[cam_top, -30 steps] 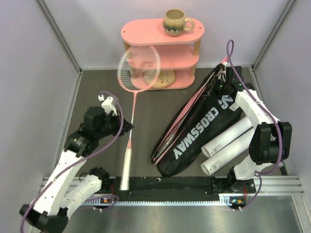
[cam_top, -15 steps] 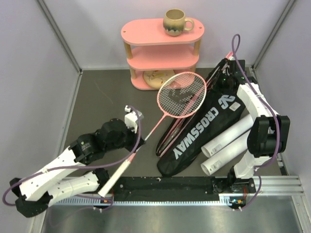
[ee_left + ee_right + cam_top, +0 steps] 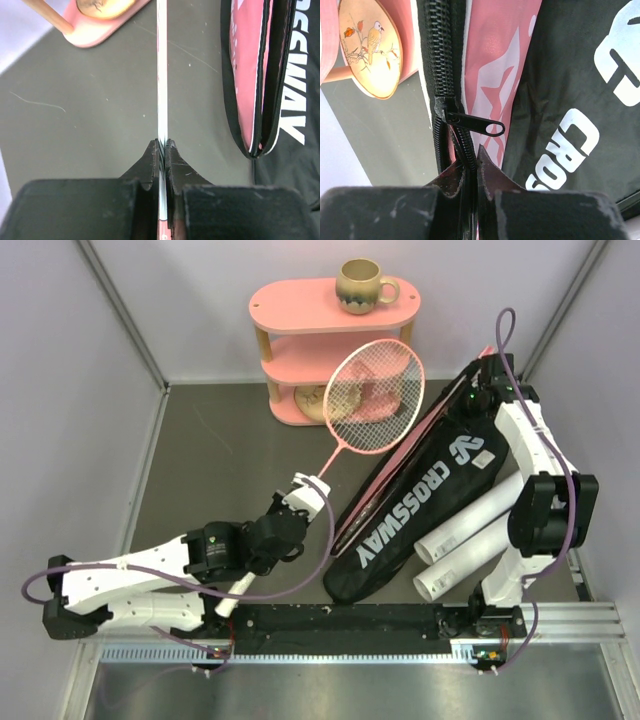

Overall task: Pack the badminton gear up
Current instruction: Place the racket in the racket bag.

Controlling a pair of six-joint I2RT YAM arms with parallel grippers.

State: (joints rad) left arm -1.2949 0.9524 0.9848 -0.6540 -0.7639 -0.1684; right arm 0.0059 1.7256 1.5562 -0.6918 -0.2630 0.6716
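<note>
My left gripper (image 3: pixel 297 508) is shut on the thin shaft (image 3: pixel 162 90) of the pink racket, whose head (image 3: pixel 375 397) hangs in the air in front of the pink shelf. Its white handle (image 3: pixel 238 592) trails down by the table's near edge. The black CROSSWAY bag (image 3: pixel 430 502) lies at right with its pink-lined mouth open toward the racket. My right gripper (image 3: pixel 474 152) is shut on the bag's zipper edge (image 3: pixel 465 142) at the far end, lifting it. The zipper pull (image 3: pixel 472 123) sits just beyond the jaws. Two white tubes (image 3: pixel 470 537) lie beside the bag.
The pink three-tier oval shelf (image 3: pixel 300 313) stands at the back with a beige mug (image 3: pixel 361 285) on top and a painted plate (image 3: pixel 371 47) on its lowest tier. Grey walls close in on both sides.
My left arm has swung the racket to the right and stretched forward, so the head now hangs near the bag's open mouth. My right gripper has pulled the bag's far end farther back and up.
</note>
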